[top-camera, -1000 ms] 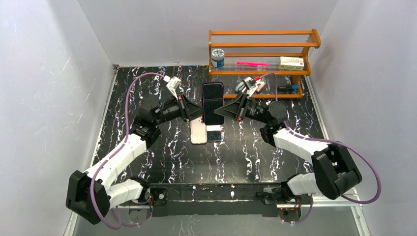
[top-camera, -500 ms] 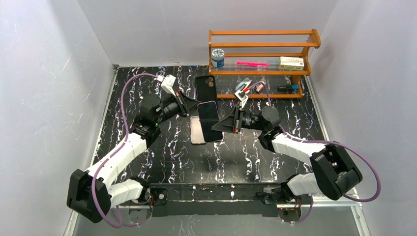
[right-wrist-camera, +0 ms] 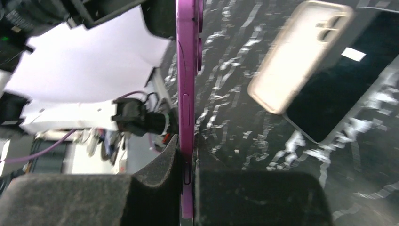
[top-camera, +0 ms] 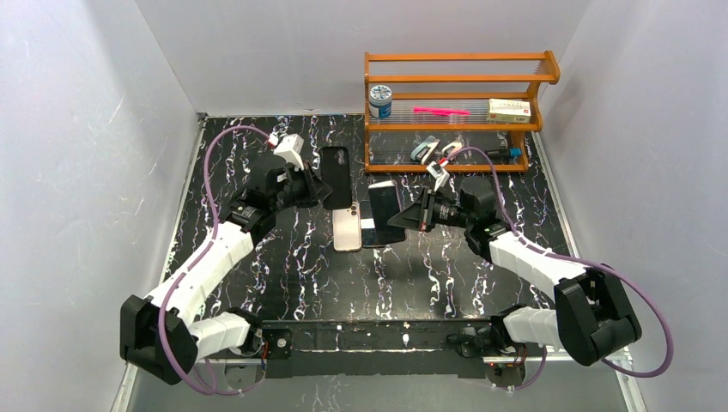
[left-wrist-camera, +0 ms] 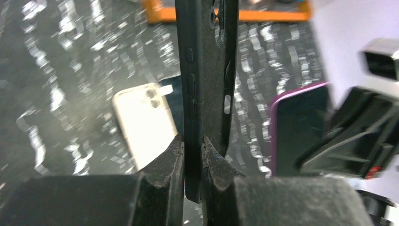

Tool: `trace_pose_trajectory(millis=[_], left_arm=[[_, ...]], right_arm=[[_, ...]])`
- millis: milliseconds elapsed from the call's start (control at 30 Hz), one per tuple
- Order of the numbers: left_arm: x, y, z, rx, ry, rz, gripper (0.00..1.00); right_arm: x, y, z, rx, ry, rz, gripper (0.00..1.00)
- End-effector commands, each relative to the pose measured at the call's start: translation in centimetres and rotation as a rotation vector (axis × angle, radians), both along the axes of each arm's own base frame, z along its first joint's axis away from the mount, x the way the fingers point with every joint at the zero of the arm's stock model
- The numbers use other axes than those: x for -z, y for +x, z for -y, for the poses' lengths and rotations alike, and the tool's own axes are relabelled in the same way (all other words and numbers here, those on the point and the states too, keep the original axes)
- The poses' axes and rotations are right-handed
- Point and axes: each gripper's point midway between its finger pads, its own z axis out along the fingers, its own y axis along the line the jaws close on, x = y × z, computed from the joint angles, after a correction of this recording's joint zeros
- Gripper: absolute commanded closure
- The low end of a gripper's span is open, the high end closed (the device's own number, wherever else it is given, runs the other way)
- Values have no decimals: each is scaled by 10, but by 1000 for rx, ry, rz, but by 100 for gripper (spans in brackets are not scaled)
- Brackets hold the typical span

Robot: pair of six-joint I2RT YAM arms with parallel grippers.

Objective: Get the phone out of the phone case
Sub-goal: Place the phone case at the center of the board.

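While left claw (left-wrist-camera: 193, 157) pinches case (left-wrist-camera: 204, 70), right claw (right-wrist-camera: 187, 155) clamps phone (right-wrist-camera: 187, 70) — both angled inward.

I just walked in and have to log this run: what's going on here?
The left gripper is shut on the empty black case. The right gripper is shut on the purple phone. Phone and case are apart, so the removal looks done. A beige phone case lies on the table below.
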Motion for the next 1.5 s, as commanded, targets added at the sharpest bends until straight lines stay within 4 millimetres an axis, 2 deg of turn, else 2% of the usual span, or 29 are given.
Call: trace_pose_trajectory(millis=[0,133,233,333,467,633,733,900,1200,1300,1400,1467], left_arm=[[59,-10,-53,-108,215,-200,100],[95,-17,-79,-158,286,-330,100],[122,-23,-88,-167,314,-413,100],[146,-30,-88,-142,316,-501,100],[165,-33,-81,-88,297,-573,100],[180,-38,-81,-63,301,-625,100],[189,-44,-74,-21,277,-665,100],[202,-55,-66,36,246,-727,100],[200,-56,-46,93,141,-740,100],[199,-58,-39,105,92,-754,100],[203,-60,-39,90,85,-772,100],[205,-62,-39,87,82,-786,95]], right_arm=[[10,37,23,116,-110,43,99],[41,60,40,191,-176,-27,99],[59,74,47,251,-231,-47,99],[74,84,48,266,-263,-73,99],[97,95,46,267,-284,-119,99],[117,102,41,250,-272,-171,99],[130,104,38,239,-276,-206,99],[148,98,31,185,-255,-284,99],[159,87,26,129,-235,-352,99],[162,85,27,124,-244,-360,92],[165,84,29,126,-259,-367,78],[168,83,30,131,-278,-369,71]])
